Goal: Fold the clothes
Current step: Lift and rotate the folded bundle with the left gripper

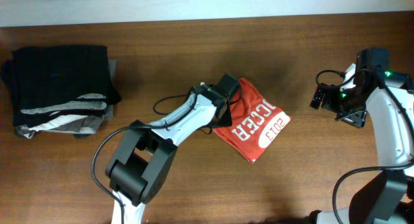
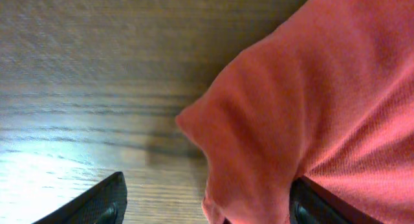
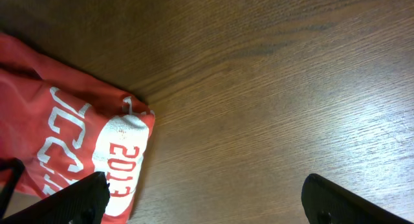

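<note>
T-shirt (image 1: pixel 255 128): orange-red, lies as a compact folded bundle at centre frame of the overhead view, on the table (image 1: pixel 194 43), white lettering up.

Left hand (image 1: pixel 225 89): at the bundle's upper-left edge. Wrist view shows its fingers (image 2: pixel 107 204) spread wide; a fabric corner lies loose between them, not pinched.

Right hand (image 1: pixel 321 96): far right, well apart from the shirt, fingers wide, nothing held.

Handling (judged): light, soft knit, limp. Layers likely slump or slide if lifted singly. Best hold: pinch a thick folded edge or corner, all layers together.

Stack of dark garments (image 1: pixel 61 88): upper left, well apart.
</note>
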